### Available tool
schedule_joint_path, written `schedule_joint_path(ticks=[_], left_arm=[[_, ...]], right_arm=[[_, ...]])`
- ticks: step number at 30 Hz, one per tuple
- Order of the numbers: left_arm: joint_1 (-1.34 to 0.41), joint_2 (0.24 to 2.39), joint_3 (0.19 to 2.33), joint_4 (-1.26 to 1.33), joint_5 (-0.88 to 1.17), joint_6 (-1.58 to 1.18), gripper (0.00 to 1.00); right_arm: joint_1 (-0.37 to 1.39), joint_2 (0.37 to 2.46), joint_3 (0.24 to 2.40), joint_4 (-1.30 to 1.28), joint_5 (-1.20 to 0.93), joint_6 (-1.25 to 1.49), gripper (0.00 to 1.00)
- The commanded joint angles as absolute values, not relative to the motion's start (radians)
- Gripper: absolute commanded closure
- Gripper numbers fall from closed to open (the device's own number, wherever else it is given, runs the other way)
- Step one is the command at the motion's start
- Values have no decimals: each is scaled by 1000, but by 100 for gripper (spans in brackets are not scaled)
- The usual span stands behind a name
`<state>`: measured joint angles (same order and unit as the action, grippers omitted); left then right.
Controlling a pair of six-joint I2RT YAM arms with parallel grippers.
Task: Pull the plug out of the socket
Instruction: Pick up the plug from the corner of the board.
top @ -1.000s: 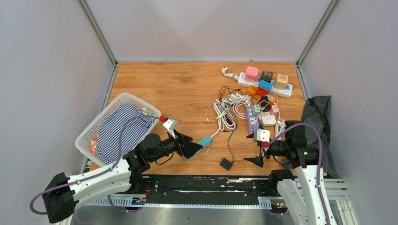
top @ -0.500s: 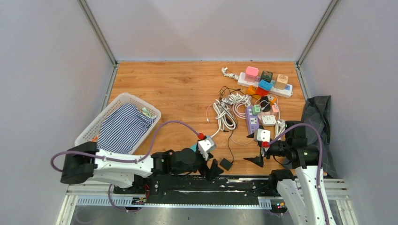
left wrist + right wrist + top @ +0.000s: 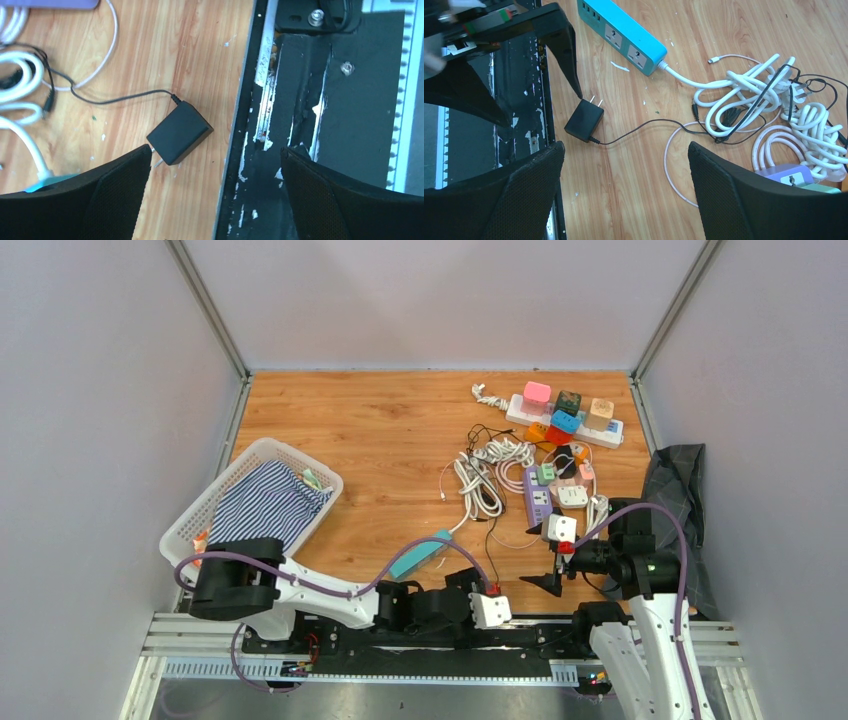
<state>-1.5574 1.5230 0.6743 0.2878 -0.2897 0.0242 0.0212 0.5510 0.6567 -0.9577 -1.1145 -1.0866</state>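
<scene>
If you check the left wrist view, the black plug (image 3: 179, 132) is lying loose on the wood, centre-left, prongs bare and clear of the teal power strip (image 3: 624, 32). Your left gripper (image 3: 215, 152) and right gripper (image 3: 625, 146) are both spread wide, holding nothing.

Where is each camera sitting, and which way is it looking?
Top camera: above and behind, looking down on the wooden table; left arm and right arm show.
Left wrist camera: on the left arm, looking down at the black plug by the table edge; the open left pincer shows.
Right wrist camera: on the right arm, looking down at the teal power strip; the open right pincer shows.
Shared: both wrist views show the black plug.
</scene>
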Motion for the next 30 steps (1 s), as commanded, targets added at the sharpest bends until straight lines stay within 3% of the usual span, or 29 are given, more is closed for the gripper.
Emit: schedule_joint_path(ticks=[1,8,30], left_arm=[[-1552,1491,664,293,-192,299,0],[-1380,1393,636,277,182,342,0],[-1224,1695,809,196,387,435,5]], right_arm=[[10,544,644,-979,-1117,-1101,6],[9,543,643,-979,-1118,-1100,6],[-17,545,643,-981,-1122,-1101,6]])
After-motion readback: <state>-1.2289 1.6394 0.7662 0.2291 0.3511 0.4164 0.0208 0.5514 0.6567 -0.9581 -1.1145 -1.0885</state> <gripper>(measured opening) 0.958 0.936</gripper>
